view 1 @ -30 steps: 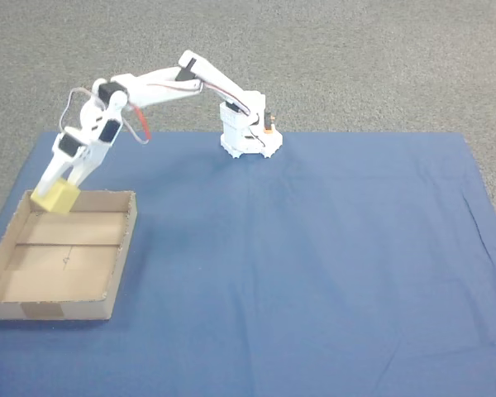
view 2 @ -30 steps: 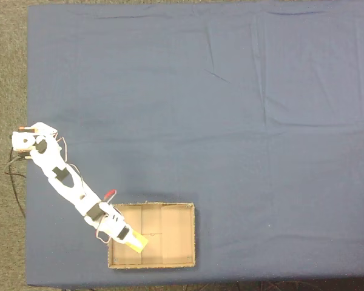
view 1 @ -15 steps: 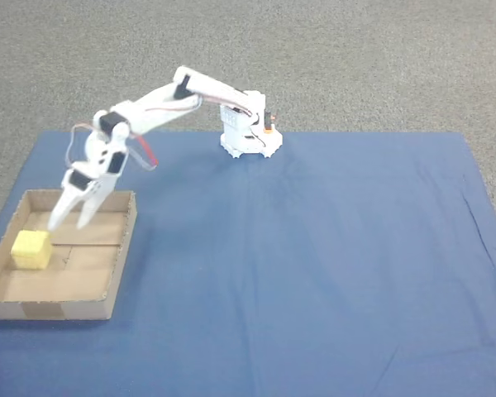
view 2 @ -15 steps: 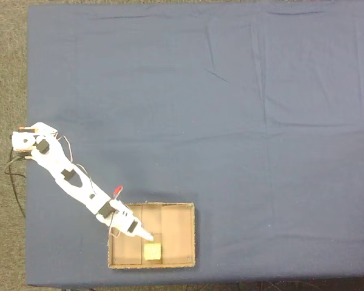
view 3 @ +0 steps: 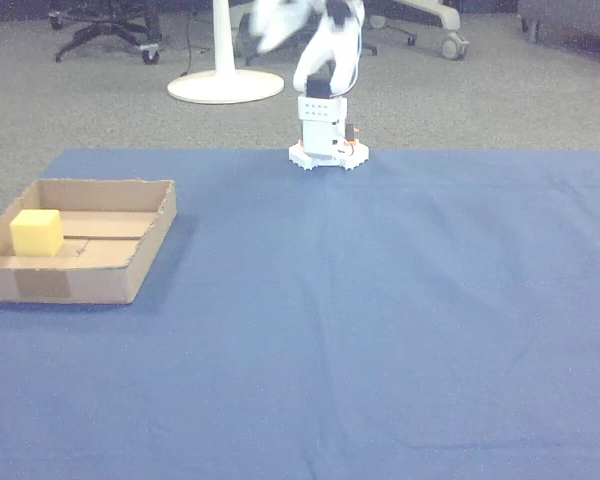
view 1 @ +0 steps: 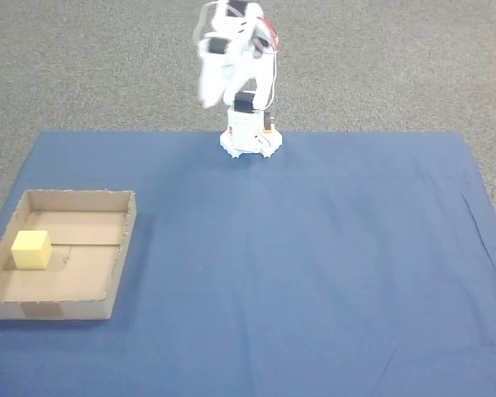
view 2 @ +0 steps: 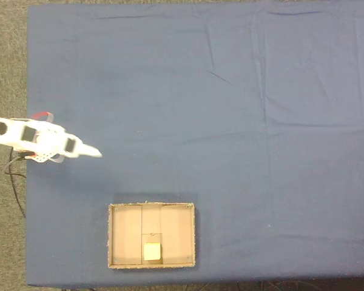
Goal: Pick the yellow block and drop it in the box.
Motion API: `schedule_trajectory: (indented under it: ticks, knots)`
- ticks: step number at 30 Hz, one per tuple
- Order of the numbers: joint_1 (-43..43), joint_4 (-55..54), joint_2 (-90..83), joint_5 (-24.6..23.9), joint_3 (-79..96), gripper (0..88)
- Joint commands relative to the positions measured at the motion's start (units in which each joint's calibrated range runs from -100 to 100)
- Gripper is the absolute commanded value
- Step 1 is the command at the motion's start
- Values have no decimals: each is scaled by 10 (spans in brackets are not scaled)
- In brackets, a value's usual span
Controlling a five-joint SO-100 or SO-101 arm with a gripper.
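Observation:
The yellow block [view 1: 31, 250] lies inside the box [view 1: 50, 310], against its left wall in a fixed view. From above, the yellow block [view 2: 151, 251] rests on the floor of the box [view 2: 194, 236] close to its bottom wall. The other view has the yellow block [view 3: 36, 231] in the box [view 3: 60, 285] at the left. The white arm is folded back over its base [view 1: 248, 141], far from the box. My gripper [view 1: 207, 83] [view 2: 92, 151] [view 3: 270, 38] is raised, smeared by motion, with nothing seen in it; how its jaws stand is unclear.
A blue cloth [view 1: 314, 265] covers the table, with grey carpet [view 1: 397, 58] around it. Cables [view 2: 15, 176] trail off the arm's base. A white round stand foot [view 3: 225, 87] and chair legs sit on the floor behind the table.
The block was let go over the box and now lies on its floor. The arm has swung away from the box and folded up over its base.

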Motion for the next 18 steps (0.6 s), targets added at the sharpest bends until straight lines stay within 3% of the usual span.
schedule_trajectory:
  ticks: [1,4,8,13,18]
  knots:
    - [-83,-60,-243,-37,260,2]
    - [-113,-193,-311,-26,496,2]
    - [-107,-296,-351,4,674,2]
    - [-107,-258,-352,1,684,2]
    - [-148,-178,-351,46,684,2]
